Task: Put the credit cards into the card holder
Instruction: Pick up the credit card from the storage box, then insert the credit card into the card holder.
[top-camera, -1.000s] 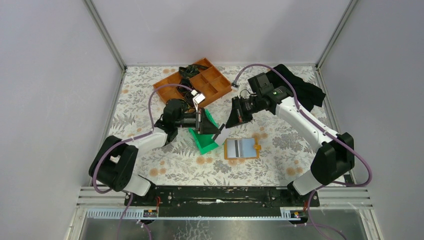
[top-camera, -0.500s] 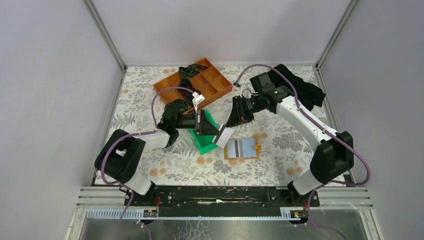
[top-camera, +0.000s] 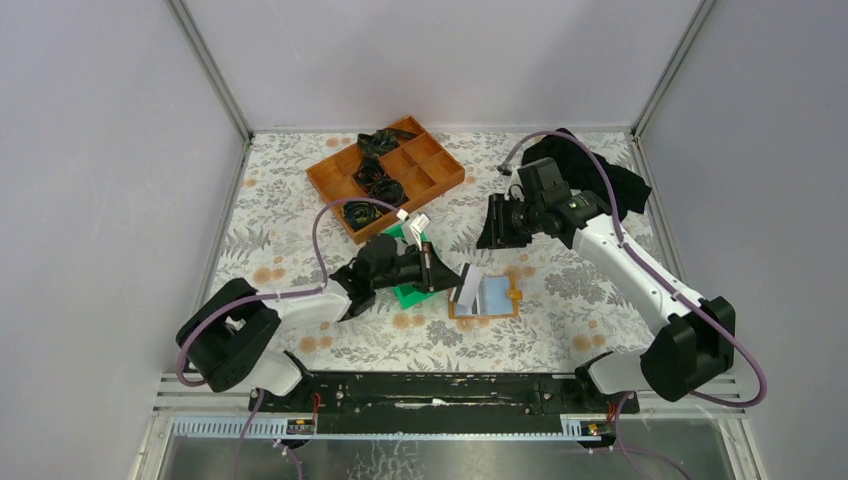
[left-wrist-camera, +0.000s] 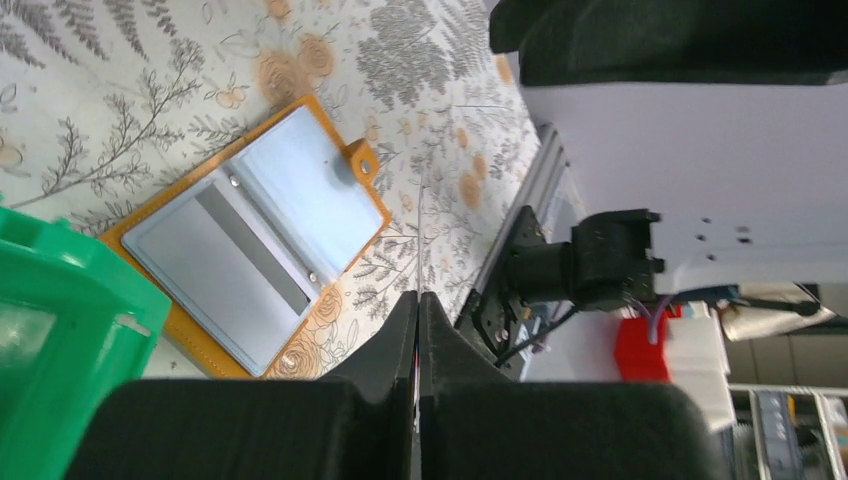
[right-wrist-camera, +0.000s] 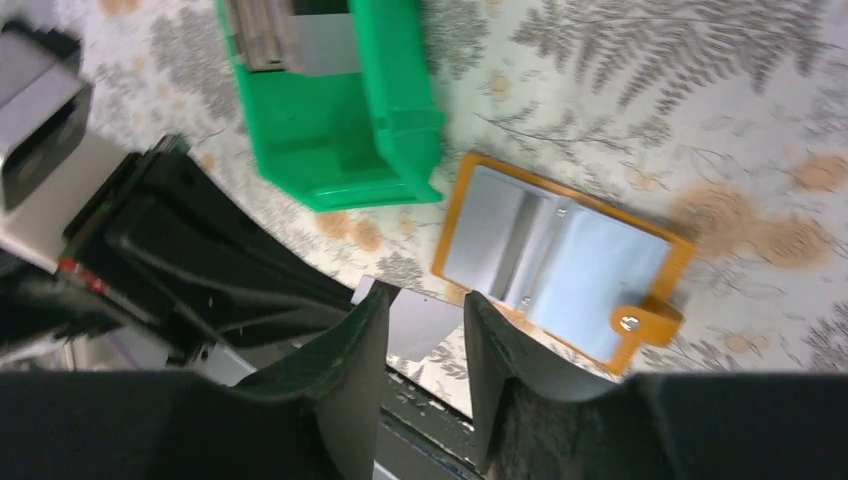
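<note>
The card holder (top-camera: 497, 296) lies open on the floral table, orange outside and pale blue-grey inside; it also shows in the left wrist view (left-wrist-camera: 250, 240) and the right wrist view (right-wrist-camera: 560, 265). My left gripper (top-camera: 447, 277) is shut on a whitish credit card (top-camera: 467, 285), held on edge just above the holder's left half. In the left wrist view the left gripper (left-wrist-camera: 418, 298) shows the card only as a thin line between the jaws. My right gripper (top-camera: 492, 222) hangs open behind the holder, holding nothing. Between the right gripper's (right-wrist-camera: 425, 298) jaws the credit card (right-wrist-camera: 420, 325) shows farther off, untouched by them.
A green plastic bin (top-camera: 406, 295) stands under the left arm, with more cards (right-wrist-camera: 270, 30) in it. An orange compartment tray (top-camera: 440, 175) with black cables sits at the back. Black cloth (top-camera: 610, 185) lies at the back right.
The card passed from the right gripper to the left. The right gripper opened and drew back to the right. The left arm swung right, carrying the card to the holder.
</note>
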